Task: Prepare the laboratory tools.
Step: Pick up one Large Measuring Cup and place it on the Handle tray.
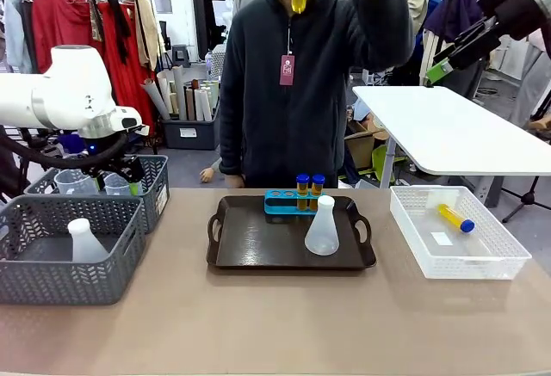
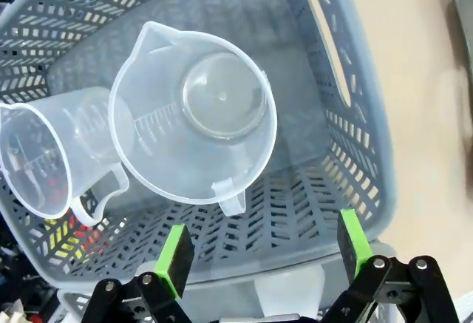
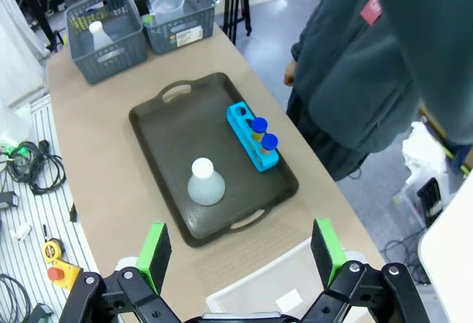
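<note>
Measuring jug (image 2: pixel 194 116), clear round plastic

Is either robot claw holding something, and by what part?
Nothing. The left gripper hangs open above a measuring jug in a grey basket; the right gripper is open high up to the right of the tray.

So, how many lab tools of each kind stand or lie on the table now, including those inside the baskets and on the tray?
Flasks: 2
Jugs: 2
Tubes with blue caps: 3
Total: 7
</note>
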